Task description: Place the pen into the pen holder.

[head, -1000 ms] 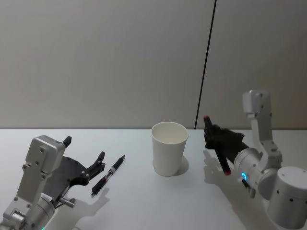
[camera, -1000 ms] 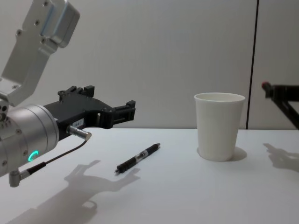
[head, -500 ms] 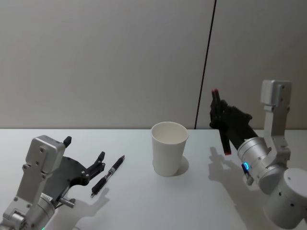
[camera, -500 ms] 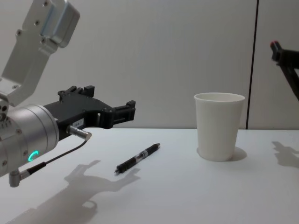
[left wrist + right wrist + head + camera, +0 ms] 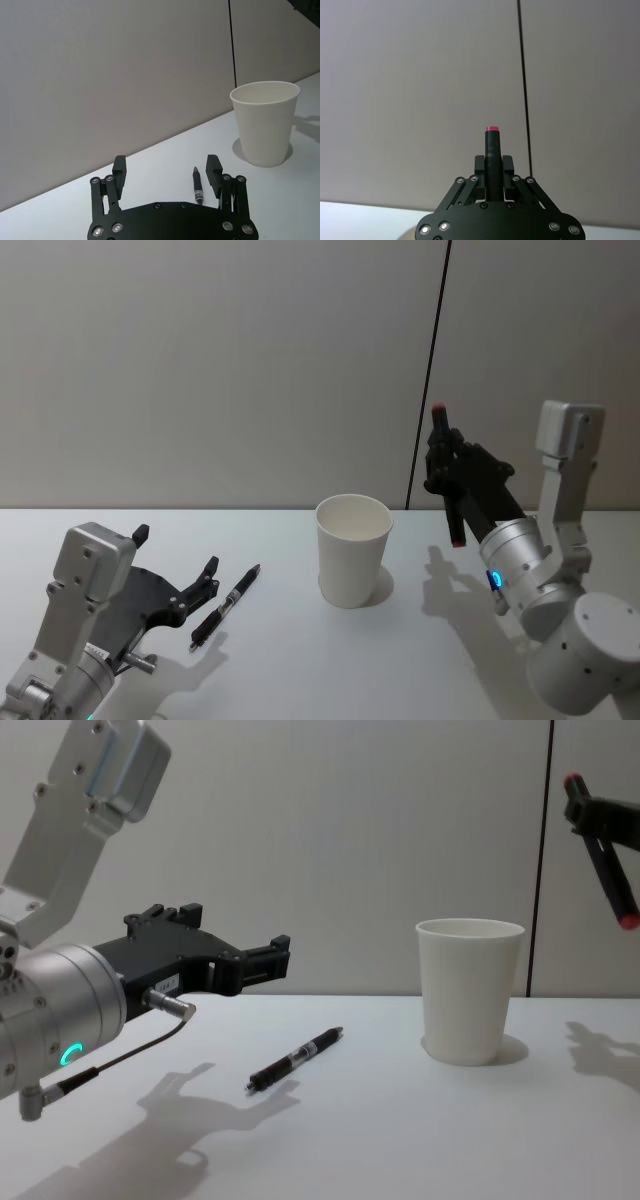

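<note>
A loose pen (image 5: 226,605) lay on the tabletop (image 5: 400,670), left of the pen holder (image 5: 353,552); a second pen (image 5: 454,520) hung raised to its right.

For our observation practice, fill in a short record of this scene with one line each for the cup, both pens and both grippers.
cup: white paper, upright on the table, nothing seen inside
pen on table: black, lying flat to the cup's left, apart from it
held pen: dark with red ends, tilted, raised to the cup's right, not over its opening
left gripper: fingers open, above the table near the lying pen
right gripper: fingers shut on the held pen
</note>
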### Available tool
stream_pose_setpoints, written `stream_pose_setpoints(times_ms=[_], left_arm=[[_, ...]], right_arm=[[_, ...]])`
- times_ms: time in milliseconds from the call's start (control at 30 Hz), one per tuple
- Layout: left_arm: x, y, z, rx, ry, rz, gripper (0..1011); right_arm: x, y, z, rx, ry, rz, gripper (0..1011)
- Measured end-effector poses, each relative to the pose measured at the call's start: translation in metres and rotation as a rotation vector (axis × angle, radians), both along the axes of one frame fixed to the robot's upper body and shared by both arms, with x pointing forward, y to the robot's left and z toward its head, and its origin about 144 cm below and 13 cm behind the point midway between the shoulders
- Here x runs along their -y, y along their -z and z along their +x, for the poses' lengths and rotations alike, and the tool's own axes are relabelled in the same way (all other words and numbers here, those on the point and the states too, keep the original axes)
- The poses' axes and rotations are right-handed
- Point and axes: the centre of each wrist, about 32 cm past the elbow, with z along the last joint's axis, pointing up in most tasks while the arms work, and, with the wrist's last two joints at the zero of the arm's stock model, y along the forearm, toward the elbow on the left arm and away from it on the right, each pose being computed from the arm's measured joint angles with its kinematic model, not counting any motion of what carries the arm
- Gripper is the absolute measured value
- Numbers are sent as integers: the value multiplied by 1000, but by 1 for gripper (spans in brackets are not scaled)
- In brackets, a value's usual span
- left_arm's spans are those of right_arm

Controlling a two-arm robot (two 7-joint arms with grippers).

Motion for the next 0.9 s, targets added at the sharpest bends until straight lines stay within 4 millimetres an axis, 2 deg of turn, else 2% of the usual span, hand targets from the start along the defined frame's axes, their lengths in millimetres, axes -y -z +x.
stream_pose_setpoints(times_ms=[533, 900], left_arm=[[0, 0, 0, 0, 0, 0, 1002], [0, 0, 0, 0, 0, 0, 1002]], right_arm=[[-27, 2, 6, 187, -71, -14, 196], [-50, -1, 18, 317, -128, -104, 196]])
